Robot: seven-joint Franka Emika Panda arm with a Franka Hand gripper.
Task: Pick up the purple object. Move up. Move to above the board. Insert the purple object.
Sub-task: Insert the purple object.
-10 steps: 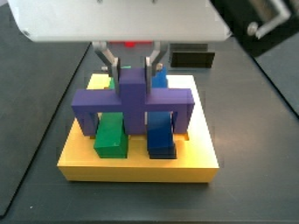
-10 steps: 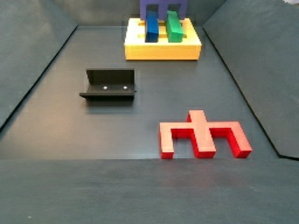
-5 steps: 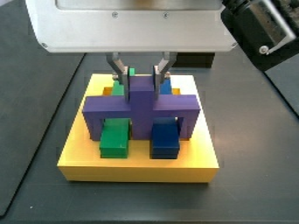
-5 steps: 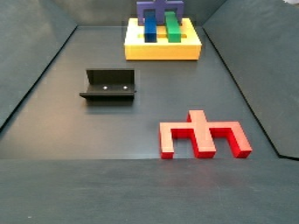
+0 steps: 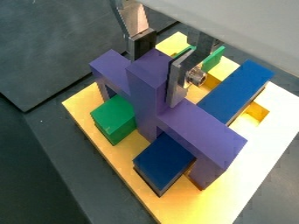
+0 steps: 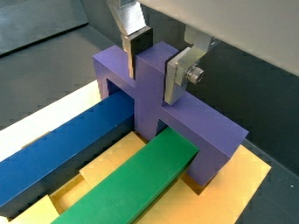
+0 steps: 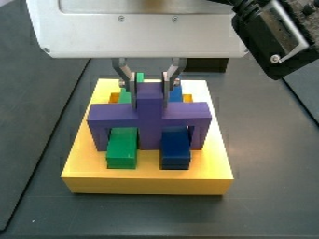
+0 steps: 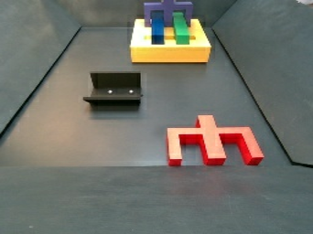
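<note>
This is looking like a robot test lab: a dark walled floor (image 8: 73, 110) is carrying only a bolted fixture (image 8: 115, 90), a red piece (image 8: 213, 142) and a yellow board (image 8: 170, 50), where the gripper (image 7: 147, 78) is hanging above.

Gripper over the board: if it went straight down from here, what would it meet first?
Probably the purple object that the gripper already clamps by its stem; below lie the blue bar, green bar and board.

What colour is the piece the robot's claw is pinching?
Purple. The purple object, between the gripper fingers over the board, shows best in a wrist view.
</note>
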